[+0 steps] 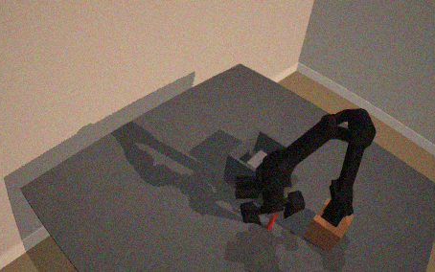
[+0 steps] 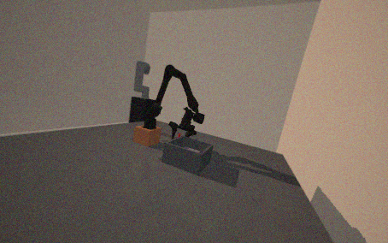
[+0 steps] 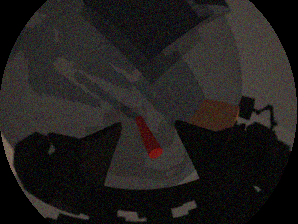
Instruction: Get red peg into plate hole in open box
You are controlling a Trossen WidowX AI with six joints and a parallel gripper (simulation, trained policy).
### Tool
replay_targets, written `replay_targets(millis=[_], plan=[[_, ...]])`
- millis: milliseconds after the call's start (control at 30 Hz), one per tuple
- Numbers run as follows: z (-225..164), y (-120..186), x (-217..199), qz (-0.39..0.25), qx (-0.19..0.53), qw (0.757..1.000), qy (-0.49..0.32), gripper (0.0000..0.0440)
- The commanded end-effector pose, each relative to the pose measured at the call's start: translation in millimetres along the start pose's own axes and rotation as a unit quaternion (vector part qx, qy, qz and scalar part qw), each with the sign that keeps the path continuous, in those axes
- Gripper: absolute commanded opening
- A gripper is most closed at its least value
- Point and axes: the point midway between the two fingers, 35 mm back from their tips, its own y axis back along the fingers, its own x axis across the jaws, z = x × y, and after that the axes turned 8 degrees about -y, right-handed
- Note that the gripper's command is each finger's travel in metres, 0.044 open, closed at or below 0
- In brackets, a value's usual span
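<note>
The red peg stands on the table and looks roughly upright. My gripper is open and low over the table, with its fingers on either side of the peg. In the wrist view the peg shows in the gap, with table visible between it and each finger. The grey open box stands beside the gripper. A pale plate shows at its bottom in the top view, partly hidden by the arm; its hole cannot be made out.
The arm's orange base block stands near the peg, on the side away from the box. The dark table carries the shadows of arm and box. Walls rise beyond the table's edges.
</note>
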Motion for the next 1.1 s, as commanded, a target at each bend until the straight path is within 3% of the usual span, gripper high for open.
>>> replay_targets(millis=[0, 400, 1067], plan=[[-0.2, -11.5, -2.4, -0.007, -0.002, 1.000, 0.001, 0.0306], [-2.9, -33.8, -14.3, -0.054, 0.003, 0.999, 0.006, 0.0000], [32.4, 35.2, -2.3, -0.026, -0.057, 0.998, -0.003, 0.0000]])
